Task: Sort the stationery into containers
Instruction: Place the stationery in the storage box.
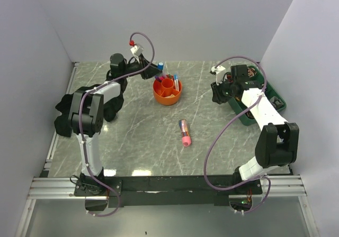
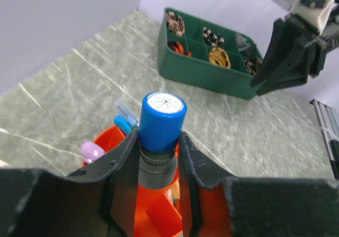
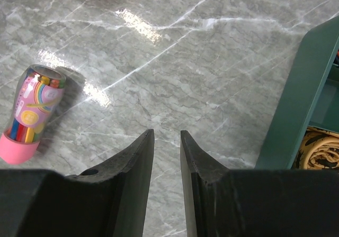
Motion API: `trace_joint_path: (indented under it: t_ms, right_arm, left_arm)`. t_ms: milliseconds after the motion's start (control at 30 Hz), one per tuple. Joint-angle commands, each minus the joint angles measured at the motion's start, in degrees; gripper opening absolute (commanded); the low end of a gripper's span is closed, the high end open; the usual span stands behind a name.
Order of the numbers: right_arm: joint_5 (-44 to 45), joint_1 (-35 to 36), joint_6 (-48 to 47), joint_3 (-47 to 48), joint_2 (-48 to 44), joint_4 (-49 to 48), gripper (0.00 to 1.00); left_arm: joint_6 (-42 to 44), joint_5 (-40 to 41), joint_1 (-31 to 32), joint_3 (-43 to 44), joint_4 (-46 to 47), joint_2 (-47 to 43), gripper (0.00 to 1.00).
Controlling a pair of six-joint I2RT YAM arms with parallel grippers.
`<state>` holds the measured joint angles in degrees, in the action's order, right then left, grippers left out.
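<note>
Spanning the whole scene is a grey marble-patterned desk (image 1: 132,136), with the two arms mounted at its near edge. A dark green rectangular compartment tray (image 2: 201,83) sits against the right edge, and a black cloth bundle (image 1: 63,123) is heaped at the left edge.

Near the middle of the far edge stands the round orange plastic holder (image 1: 167,99), with several pens upright in it.

Well apart from it, around the desk's middle, a clear rainbow-printed tube with a pink cap (image 3: 32,112) lies on its side, not yet sorted.

The left gripper (image 2: 158,136) has its fingers clamped on a dark marker with a blue cap (image 2: 161,123). It holds the barrel just under the cap, upright above the holder's far-left rim. The right gripper (image 3: 165,135) hovers over bare desk beside the tray. Its fingers are parted by a narrow gap and hold nothing.

The marker looks light and stiff, and its smooth barrel could slip, so a hold just below the cap seems sound. The tube looks light, rigid and glossy. Being round, it would probably roll if nudged, so it is best pinched across its middle, square to its length.
</note>
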<state>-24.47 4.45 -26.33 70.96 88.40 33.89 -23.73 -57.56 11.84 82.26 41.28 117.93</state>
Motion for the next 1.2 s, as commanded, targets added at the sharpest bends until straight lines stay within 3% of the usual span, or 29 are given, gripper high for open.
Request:
trace_joint_path:
  t_ms: [0, 500, 767, 867, 967, 1067, 1167]
  right_arm:
    - [0.5, -0.6, -0.7, 0.9, 0.3, -0.1, 0.34]
    - [0.3, -0.6, -0.8, 1.7, 2.6, -0.1, 0.34]
    - [0.1, -0.6, -1.3, 3.8, 4.2, 0.6, 0.34]
    - [-2.2, -0.5, -3.2, 5.2, 4.2, 3.0, 0.35]
    - [-7.0, -0.1, -8.6, 8.0, 4.0, 8.3, 0.43]
    - [-9.6, 3.0, -20.2, 12.1, 4.8, 17.3, 0.51]
    - [-7.9, 9.6, -31.8, 16.4, 7.0, 26.6, 0.55]
  left_arm:
    - [-1.4, -0.4, 0.2, -1.1, 4.1, 1.2, 0.09]
    - [1.8, -0.3, 0.3, -5.4, 1.5, 3.1, 0.11]
    - [6.1, 1.0, 0.1, -4.7, -3.7, 4.6, 0.19]
    - [4.7, 0.7, -0.4, -5.4, -1.5, 4.3, 0.27]
    - [6.1, 0.9, -0.5, -4.9, -3.3, 2.6, 0.38]
    - [6.4, 0.3, -1.1, -5.1, -4.8, -0.2, 0.47]
    - [8.7, -0.9, -2.3, -5.4, -8.5, -3.9, 0.55]
